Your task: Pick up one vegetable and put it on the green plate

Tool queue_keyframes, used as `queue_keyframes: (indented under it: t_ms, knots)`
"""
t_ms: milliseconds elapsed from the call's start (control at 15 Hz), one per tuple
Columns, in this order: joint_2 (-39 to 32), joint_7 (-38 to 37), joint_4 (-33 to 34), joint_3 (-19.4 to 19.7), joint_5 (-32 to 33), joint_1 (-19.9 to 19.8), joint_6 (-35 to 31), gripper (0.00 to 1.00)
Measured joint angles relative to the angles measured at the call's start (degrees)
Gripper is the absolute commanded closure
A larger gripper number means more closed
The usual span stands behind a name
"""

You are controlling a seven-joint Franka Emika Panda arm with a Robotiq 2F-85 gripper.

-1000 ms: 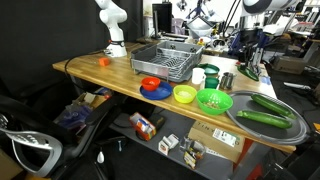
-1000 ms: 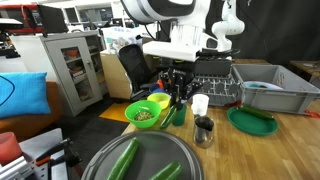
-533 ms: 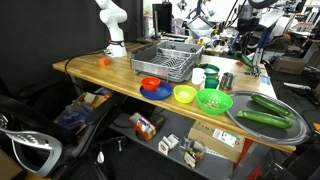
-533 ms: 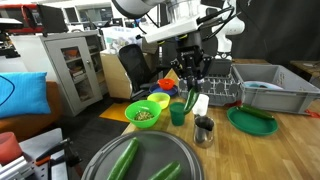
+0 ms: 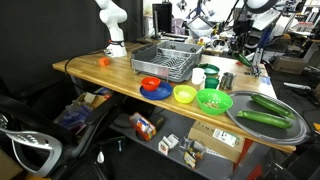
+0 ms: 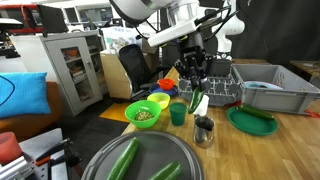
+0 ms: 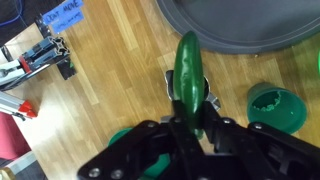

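My gripper (image 6: 193,90) hangs above the table, shut on a green cucumber (image 6: 196,101) that points down and slightly sideways from the jaws. In the wrist view the same cucumber (image 7: 188,70) sticks out between my fingers (image 7: 190,118) over the wooden tabletop. The dark green plate (image 6: 250,121) lies on the table beside the grey dish rack (image 6: 216,81), off to one side of the gripper. Two more cucumbers (image 5: 262,117) lie on the round grey tray (image 5: 240,103). A metal cup (image 6: 203,128) and a green cup (image 6: 178,114) stand just below the held cucumber.
A lime green bowl (image 6: 146,113) and a yellow bowl (image 6: 157,100) sit near the tray (image 6: 140,165). A blue dish with a red item (image 5: 153,86) lies by the dish rack (image 5: 166,62). A white cup (image 5: 198,76) stands near the rack. The table edge runs close to the bowls.
The gripper has risen from low beside the bowls and shifted toward the dish rack and dark green plate, carrying the cucumber. Nearly all of that motion came in the first half second.
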State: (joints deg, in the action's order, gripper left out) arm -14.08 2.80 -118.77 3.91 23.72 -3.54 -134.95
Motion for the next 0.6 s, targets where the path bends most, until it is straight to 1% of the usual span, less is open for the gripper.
queue_keyframes:
  t_ms: [133,200,600]
  knots:
    - [0.0,0.0,0.0,0.0,0.0,0.05,0.0,0.76]
    - [0.0,0.0,0.0,0.0,0.0,0.08,0.0,0.94]
    - [-0.25,1.16,1.19,0.46,0.55,0.1,0.47,0.94]
